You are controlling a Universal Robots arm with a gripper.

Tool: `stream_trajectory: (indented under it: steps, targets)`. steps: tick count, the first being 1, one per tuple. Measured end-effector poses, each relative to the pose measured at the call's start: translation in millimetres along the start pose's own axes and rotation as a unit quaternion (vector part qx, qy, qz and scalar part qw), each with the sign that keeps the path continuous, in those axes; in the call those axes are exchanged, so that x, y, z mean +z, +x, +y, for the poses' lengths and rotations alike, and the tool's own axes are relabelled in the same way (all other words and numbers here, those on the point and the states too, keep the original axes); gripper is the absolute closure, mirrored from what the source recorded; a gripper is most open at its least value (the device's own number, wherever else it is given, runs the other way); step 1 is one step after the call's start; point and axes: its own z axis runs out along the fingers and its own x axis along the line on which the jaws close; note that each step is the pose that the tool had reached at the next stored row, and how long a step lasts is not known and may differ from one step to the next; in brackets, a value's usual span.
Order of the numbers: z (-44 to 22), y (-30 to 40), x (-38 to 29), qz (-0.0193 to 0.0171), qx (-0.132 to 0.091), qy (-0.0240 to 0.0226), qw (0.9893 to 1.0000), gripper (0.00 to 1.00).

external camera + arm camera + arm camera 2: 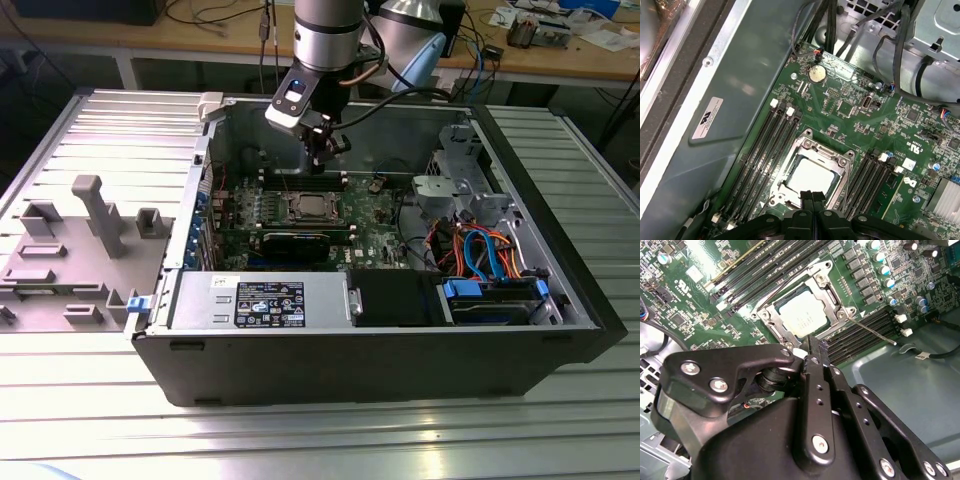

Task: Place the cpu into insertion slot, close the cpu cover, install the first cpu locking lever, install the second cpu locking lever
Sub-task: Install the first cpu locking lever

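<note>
**A:** Status? Where's the cpu (802, 315)?

**B:** Seated in the insertion slot (290, 207) on the green motherboard (375, 235), inside the open case (350, 370) on the tabletop (300, 440). The cpu cover (832, 156) lies flat over it, and the chip top shows through the cut-out.

**A:** Gripper?

**B:** The gripper (812, 347) hangs just above the socket. Its fingers are pressed together with nothing between them. We see no contact with the board.

**A:** So we're on the levers.

**B:** We think so, at the first one. One locking lever (872, 331) sticks out from the socket corner across the memory slots (850, 340) and looks unhooked. The other lever (785, 287) runs along the near side of the frame. We can't tell if it's latched.

**A:** What does the move need?

**B:** Our read is that the closed fingertips work as a pusher. They'd land on the lever near its free end, press down, then tuck it sideways under its catch. It's thin and probably springy, so slipping off is the risk. We'd want the cover flat when the lever goes down.
</note>
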Motion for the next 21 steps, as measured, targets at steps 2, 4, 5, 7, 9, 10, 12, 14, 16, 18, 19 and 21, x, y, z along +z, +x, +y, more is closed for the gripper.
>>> stream_trajectory:
  steps: [2, 4, 5, 7, 9, 10, 12, 14, 16, 18, 19, 21]
  targets:
    - [0.0, 0.0, 0.0, 0.0001, -0.01, 0.0003, 1.0, 0.89]
    - [0.0, 0.0, 0.0, 0.0002, -0.01, 0.0003, 0.9999, 0.89]
    - [0.0, 0.0, 0.0, 0.0002, -0.01, 0.0003, 0.9999, 0.89]
    - [0.0, 0.0, 0.0, 0.0002, -0.01, 0.0003, 0.9999, 0.89]
    - [0.0, 0.0, 0.0, 0.0001, -0.01, 0.0003, 0.9999, 0.89]
    - [0.0, 0.0, 0.0, 0.0002, -0.01, 0.0003, 0.9999, 0.89]
    - [0.0, 0.0, 0.0, 0.0002, -0.013, 0.0004, 0.9999, 0.89]
    - [0.0, 0.0, 0.0, 0.0003, -0.017, 0.0005, 0.9998, 0.89]
    - [0.0, 0.0, 0.0, 0.0003, -0.02, 0.0005, 0.9998, 0.89]
    - [0.0, 0.0, 0.0, 0.0004, -0.025, 0.0006, 0.9997, 0.89]
    - [0.0, 0.0, 0.0, 0.0004, -0.027, 0.0007, 0.9996, 0.89]
    - [0.0, 0.0, 0.0, 0.0005, -0.032, 0.0008, 0.9995, 0.89]
